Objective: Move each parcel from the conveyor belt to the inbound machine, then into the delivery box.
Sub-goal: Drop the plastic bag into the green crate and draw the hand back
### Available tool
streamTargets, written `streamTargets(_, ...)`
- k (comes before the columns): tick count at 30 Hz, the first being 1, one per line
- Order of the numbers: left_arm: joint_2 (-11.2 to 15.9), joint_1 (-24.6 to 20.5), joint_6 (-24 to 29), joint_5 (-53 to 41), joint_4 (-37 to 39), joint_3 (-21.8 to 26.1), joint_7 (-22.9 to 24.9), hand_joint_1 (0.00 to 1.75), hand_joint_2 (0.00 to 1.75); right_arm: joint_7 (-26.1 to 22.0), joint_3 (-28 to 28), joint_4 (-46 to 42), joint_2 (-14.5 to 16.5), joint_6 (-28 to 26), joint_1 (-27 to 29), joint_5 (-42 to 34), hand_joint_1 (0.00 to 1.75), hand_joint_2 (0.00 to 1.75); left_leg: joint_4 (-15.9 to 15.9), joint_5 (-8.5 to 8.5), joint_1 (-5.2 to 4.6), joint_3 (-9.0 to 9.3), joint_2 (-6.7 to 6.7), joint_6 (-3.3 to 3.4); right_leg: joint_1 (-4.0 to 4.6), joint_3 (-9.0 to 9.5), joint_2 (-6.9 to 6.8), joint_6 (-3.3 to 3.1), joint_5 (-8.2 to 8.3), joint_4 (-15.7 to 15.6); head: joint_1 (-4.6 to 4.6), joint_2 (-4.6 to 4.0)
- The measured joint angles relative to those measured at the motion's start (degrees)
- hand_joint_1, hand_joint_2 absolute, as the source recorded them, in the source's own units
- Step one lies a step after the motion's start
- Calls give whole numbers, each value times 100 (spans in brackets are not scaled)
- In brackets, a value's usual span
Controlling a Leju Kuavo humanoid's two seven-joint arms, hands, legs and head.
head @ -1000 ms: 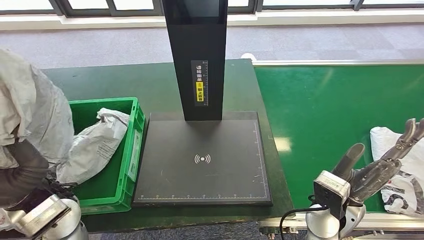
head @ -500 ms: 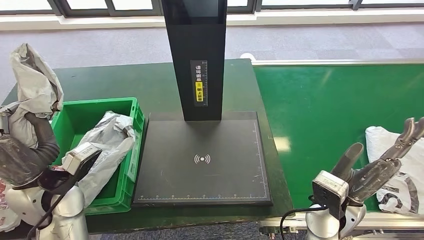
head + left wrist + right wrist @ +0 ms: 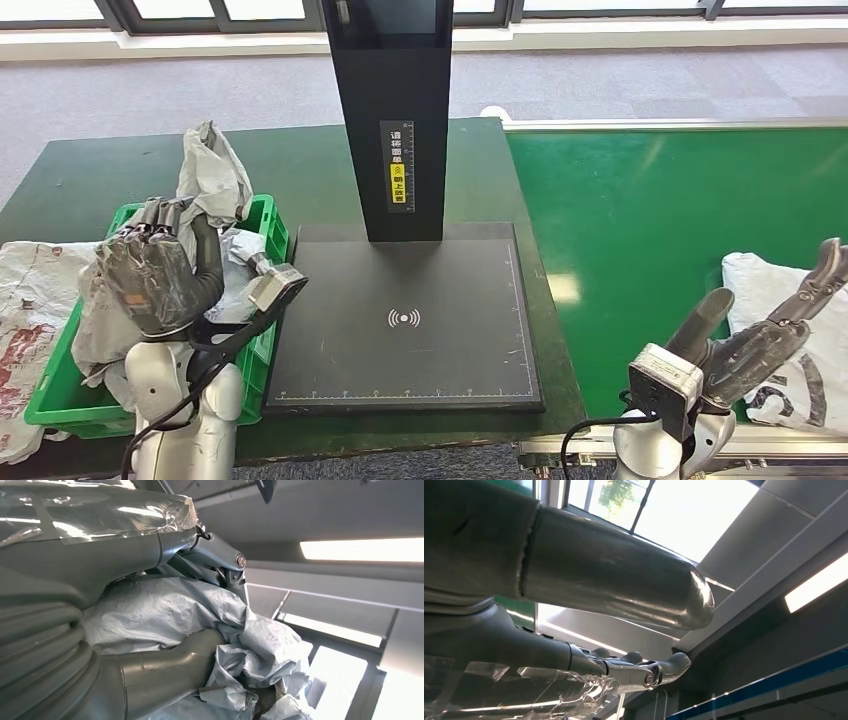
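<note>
– Where's the grey parcel [image 3: 205,175]?
– Head view: in the left hand [image 3: 150,275], above the green delivery box [image 3: 262,215]. Wrist view shows the thumb [image 3: 165,667] clamping it.
– Right hand [image 3: 765,330]?
– Fingers spread, empty, beside a white parcel [image 3: 790,300] on the conveyor belt [image 3: 640,200].

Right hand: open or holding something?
Open. Right hand hovers with fingers spread and nothing in them, beside the white parcel on the belt.

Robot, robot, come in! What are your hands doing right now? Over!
Left robot hand grips grey parcel above green box. Right robot hand open beside white parcel on belt. Nothing blocking.
</note>
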Motion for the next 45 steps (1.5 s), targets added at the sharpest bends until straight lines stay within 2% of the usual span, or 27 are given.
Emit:
streamTargets(3,-2,-12,0,-1,106,-48,22,175,175,0,0,-2,0,0,1,-2,0,0,0,0,1,0,0,0,0,0,0,0,0,0,-1,0)
streamTargets(4,-2,-14,0,-1,130,-51,26,141,175,0,0,-3,0,0,1,-3,0,0,0,0,1,0,0,0,1,-1,0,0,0,0,-1,0)
streamTargets(7,-2,-16,0,0,189,-52,33,10,175,0,0,-4,0,0,1,-5,0,0,0,0,1,0,1,0,1,-1,1,0,0,0,0,0)
streamTargets(8,-2,-16,0,10,205,-52,30,0,175,0,0,-4,0,0,2,-6,0,0,0,0,1,0,1,0,1,0,1,0,0,1,0,0)
streamTargets(23,-2,-17,0,321,238,-52,-93,0,175,0,0,-24,0,0,14,-3,0,0,0,0,1,0,0,0,0,1,1,0,0,1,-1,0)
streamTargets(27,-2,-14,0,751,243,-18,-281,0,0,0,0,-30,0,0,16,25,0,0,0,0,1,0,0,0,1,1,0,0,0,1,-1,0)
streamTargets(35,-2,-10,0,888,305,36,-293,0,0,0,0,-30,0,0,33,37,0,0,0,0,1,-1,0,0,0,1,0,0,0,1,1,0)
streamTargets(42,-2,21,0,1480,343,230,-590,0,0,0,0,-30,0,0,33,35,0,0,-1,0,2,-1,0,0,1,1,0,-1,-1,2,0,0)
streamTargets(43,-2,34,1,1738,336,296,-777,0,44,0,0,-30,0,0,33,35,0,0,-1,0,2,-1,0,0,1,1,0,-1,-1,2,0,0)
streamTargets(45,-2,67,3,2595,302,471,-1441,0,131,1,-7,-27,0,0,31,57,0,0,-1,0,2,-1,0,0,1,1,0,-1,-1,3,-1,0)
